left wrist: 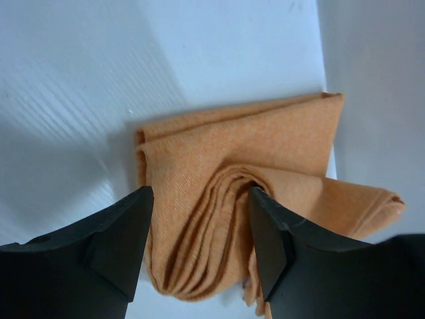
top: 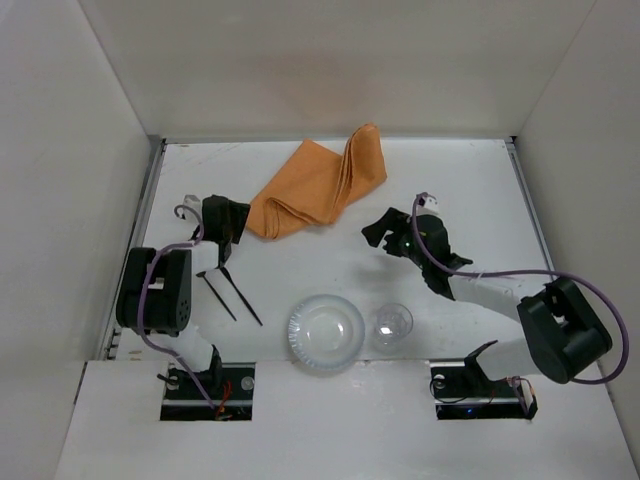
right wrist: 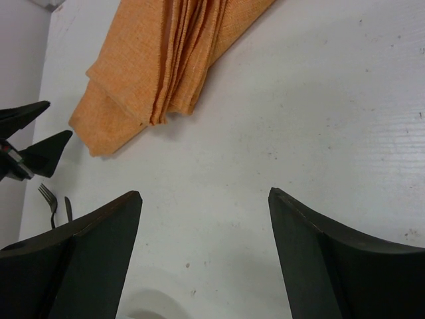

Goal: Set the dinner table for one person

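Top view: the white table (top: 480,190) fills the frame, with a rumpled orange cloth (top: 318,188) at upper centre and a plate (top: 326,332), bowl (top: 390,323) and cutlery (top: 230,292) lower down. Left wrist view: the left gripper (left wrist: 199,199) has its fingers apart, straddling the cloth's folds. Closing here might pinch only some layers, dragging the cloth askew. Right wrist view: the right gripper (right wrist: 204,196) is spread wide over bare table.
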Motion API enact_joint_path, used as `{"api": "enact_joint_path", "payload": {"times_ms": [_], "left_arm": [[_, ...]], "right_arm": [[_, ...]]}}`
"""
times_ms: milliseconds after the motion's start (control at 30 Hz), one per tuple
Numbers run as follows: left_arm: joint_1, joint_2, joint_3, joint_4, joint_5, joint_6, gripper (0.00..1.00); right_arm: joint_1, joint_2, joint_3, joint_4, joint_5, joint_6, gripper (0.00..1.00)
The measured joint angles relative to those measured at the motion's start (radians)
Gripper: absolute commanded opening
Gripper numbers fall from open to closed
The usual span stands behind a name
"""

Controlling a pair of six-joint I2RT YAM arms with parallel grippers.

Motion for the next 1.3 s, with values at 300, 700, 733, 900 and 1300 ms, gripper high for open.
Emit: {"api": "enact_joint_path", "payload": {"times_ms": [300,700,733,900,1300], "left_arm": [[0.042,0.165,0.074,0.026,0.048,-0.011,0.37],[0.037,0.185,-0.064,0.23,0.079,-0.085,0.07],[0.037,0.181,-0.084,0.253,0.086,-0.094,0.07],[0.035,0.158,-0.17,0.339,0.122,-0.126,0.08],[0.035,0.148,-0.209,0.379,0.165,-0.138,0.08]], "right_arm": [[0.004,0.1,0.025,0.014,-0.008,0.073,0.84],[0.008,0.441,0.275,0.05,-0.011,0.238,0.79],[0.008,0.467,0.294,0.055,-0.012,0.251,0.78],[0.01,0.554,0.365,0.071,-0.012,0.305,0.77],[0.061,0.598,0.438,0.095,-0.004,0.328,0.75]]}}
